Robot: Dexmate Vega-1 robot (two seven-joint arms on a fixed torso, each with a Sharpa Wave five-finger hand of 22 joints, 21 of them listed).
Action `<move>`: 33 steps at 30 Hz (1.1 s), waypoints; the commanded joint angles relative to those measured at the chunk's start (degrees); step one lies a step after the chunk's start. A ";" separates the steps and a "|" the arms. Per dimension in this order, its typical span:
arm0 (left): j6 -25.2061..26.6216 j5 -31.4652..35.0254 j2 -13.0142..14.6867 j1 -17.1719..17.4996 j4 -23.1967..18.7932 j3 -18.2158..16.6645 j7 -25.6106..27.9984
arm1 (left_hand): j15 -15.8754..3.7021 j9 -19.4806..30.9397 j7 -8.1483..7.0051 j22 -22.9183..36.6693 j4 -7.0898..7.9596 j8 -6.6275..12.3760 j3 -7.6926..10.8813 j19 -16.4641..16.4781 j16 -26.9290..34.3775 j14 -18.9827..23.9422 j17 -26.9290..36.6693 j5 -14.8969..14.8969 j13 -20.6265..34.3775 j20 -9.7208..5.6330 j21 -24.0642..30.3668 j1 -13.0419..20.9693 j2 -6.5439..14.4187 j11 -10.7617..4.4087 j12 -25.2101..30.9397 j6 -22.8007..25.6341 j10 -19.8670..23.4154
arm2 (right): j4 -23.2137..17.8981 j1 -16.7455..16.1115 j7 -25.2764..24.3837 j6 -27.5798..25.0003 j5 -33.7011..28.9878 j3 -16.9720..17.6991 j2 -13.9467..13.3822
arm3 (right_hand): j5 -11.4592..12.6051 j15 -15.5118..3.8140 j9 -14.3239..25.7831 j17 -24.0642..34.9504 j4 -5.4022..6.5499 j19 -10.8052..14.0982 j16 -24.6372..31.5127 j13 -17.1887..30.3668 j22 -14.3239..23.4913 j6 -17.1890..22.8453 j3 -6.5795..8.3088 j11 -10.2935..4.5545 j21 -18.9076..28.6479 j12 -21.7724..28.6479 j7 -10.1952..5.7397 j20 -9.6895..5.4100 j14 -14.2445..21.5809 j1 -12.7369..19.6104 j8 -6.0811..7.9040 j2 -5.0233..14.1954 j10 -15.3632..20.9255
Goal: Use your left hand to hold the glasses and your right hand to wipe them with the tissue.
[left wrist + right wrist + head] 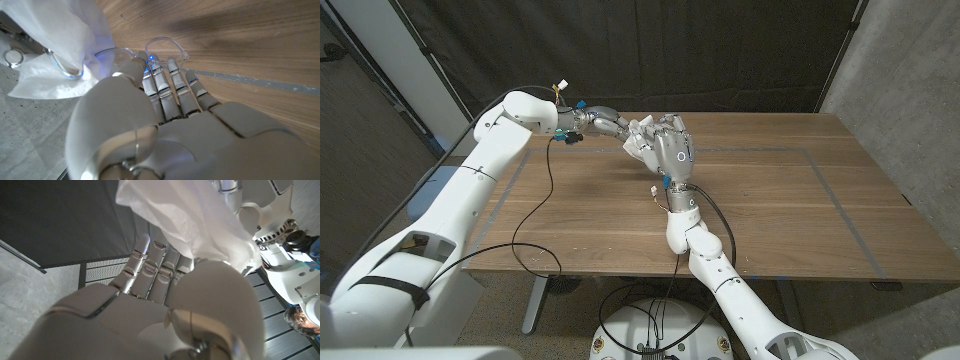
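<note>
Clear-framed glasses (pixel 150 50) are sitting at the tips of our left hand (pixel 638 136) fingers (pixel 159 80), which we are closing around the frame above the brown wooden counter (pixel 770 190). We are gripping the crumpled white tissue (pixel 200 225) in our right hand (pixel 672 148), whose fingers (pixel 150 260) are curling onto it, and the tissue (pixel 60 45) is covering one lens just beside our left fingers. In the head view both hands are meeting, touching, over the counter's far middle.
</note>
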 commanded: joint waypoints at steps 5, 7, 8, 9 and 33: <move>0.25 0.80 -0.45 -0.50 0.99 0.39 0.70 | -4.57 3.80 7.96 0.27 0.51 0.11 0.62 0.17 0.42 0.76 0.19 0.40 0.28 -0.13 0.54 -0.10 0.14 -0.08 0.29 9.77 0.47 | 0.69 0.07 0.14 2.87 1.14 2.29 1.84 | 0.40 -5.22 0.23 0.18 0.02 -0.43 0.10 0.17 -0.15 4.16 -0.65 -0.44 0.98 -0.07 -3.63 -5.99 -0.03 0.66 -0.49 0.04 0.60; 0.03 1.46 -0.22 -0.53 0.93 0.70 0.86 | -4.65 3.74 8.03 0.27 0.54 0.09 0.64 0.15 0.41 0.73 0.19 0.41 0.29 -0.12 0.58 -0.13 0.15 -0.03 0.30 9.88 0.50 | 0.65 -0.33 0.14 5.08 1.61 5.13 4.00 | 0.42 -5.22 0.23 0.05 0.05 -0.47 -0.07 0.18 -0.20 4.18 -0.71 -0.44 1.13 -0.11 -3.63 -5.98 -0.13 0.65 -0.59 0.08 0.63; 0.07 1.74 -0.14 -0.54 0.88 0.81 0.89 | -4.65 3.75 8.04 0.27 0.54 0.05 0.65 0.16 0.41 0.75 0.18 0.40 0.30 -0.12 0.62 -0.15 0.14 -0.08 0.32 9.82 0.52 | 0.61 -0.53 0.14 6.20 1.72 6.62 5.15 | 0.42 -5.22 0.24 0.13 0.06 -0.43 0.01 0.21 -0.22 4.23 -0.75 -0.48 1.21 -0.12 -3.62 -6.00 -0.01 0.65 -0.63 0.08 0.65; 0.07 2.06 -0.01 -0.57 0.80 0.97 0.89 | -4.64 3.75 8.15 0.27 0.55 0.05 0.69 0.14 0.38 0.75 0.14 0.41 0.30 -0.12 0.64 -0.18 0.12 -0.10 0.32 9.88 0.53 | 0.51 -0.71 0.14 7.04 1.62 7.99 6.22 | 0.44 -5.22 0.24 -0.04 0.10 -0.54 -0.19 0.25 -0.27 4.23 -0.80 -0.42 1.33 -0.18 -3.59 -5.96 -0.16 0.64 -0.73 0.13 0.60; 1.35 25.27 7.69 2.38 -13.61 6.46 5.55 | -4.81 3.38 8.00 0.22 0.58 -0.61 0.86 -0.12 0.31 0.33 0.28 0.34 0.37 -0.30 1.28 -0.32 0.06 -0.35 0.25 9.88 0.19 | -3.66 -2.09 0.14 -0.02 -0.20 12.19 5.41 | 0.58 -5.22 0.36 0.02 0.14 -1.01 -0.50 0.74 -0.98 4.74 -1.61 -0.33 3.35 -0.65 -3.37 -5.91 0.19 0.98 -1.94 0.29 1.04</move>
